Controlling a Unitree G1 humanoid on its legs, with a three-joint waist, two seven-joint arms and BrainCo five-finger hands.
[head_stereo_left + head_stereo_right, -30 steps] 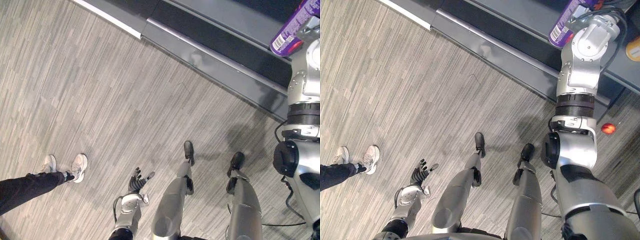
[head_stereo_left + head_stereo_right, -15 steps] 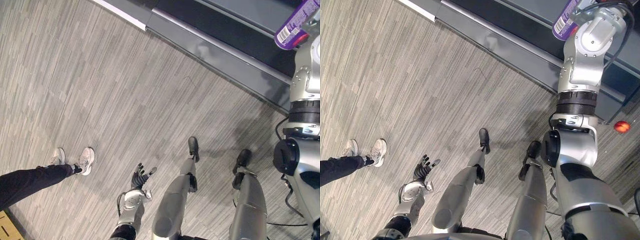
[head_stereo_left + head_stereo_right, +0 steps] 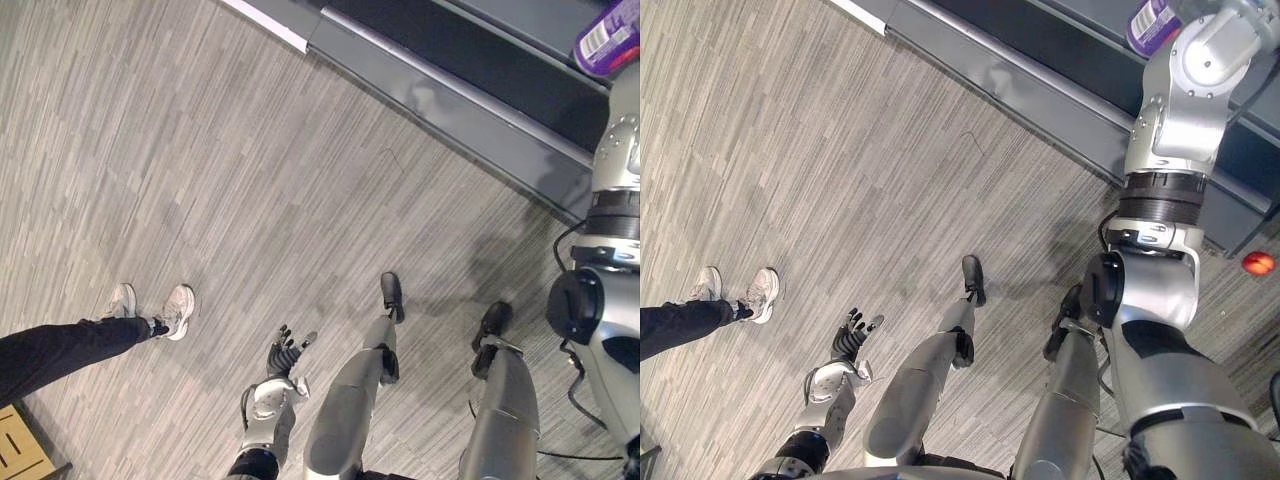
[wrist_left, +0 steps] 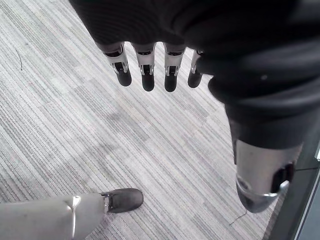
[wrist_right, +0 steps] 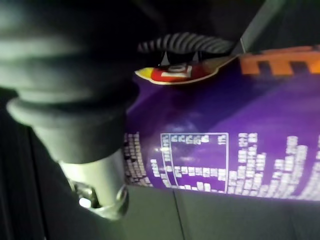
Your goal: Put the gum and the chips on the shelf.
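- Right hand (image 5: 95, 185): thumb set against the side of the purple cylindrical chips can (image 3: 608, 42) and clamped on it. The can is tilted, raised at the dark grey metal shelf (image 3: 450, 95).
- Left hand (image 3: 283, 357): fingers (image 4: 147, 75) straight and apart, empty, hanging well away from the shelf.
- Risk: released while tilted near the shelf's front edge, the tall can would probably topple, roll and drop to the grey striped floor (image 3: 200, 150).
- Risk: its lower end may catch the shelf's lip and twist out of the grasp.
- A person's white shoes (image 3: 165, 312) stand well apart from the shelf; a rolling can could reach them.
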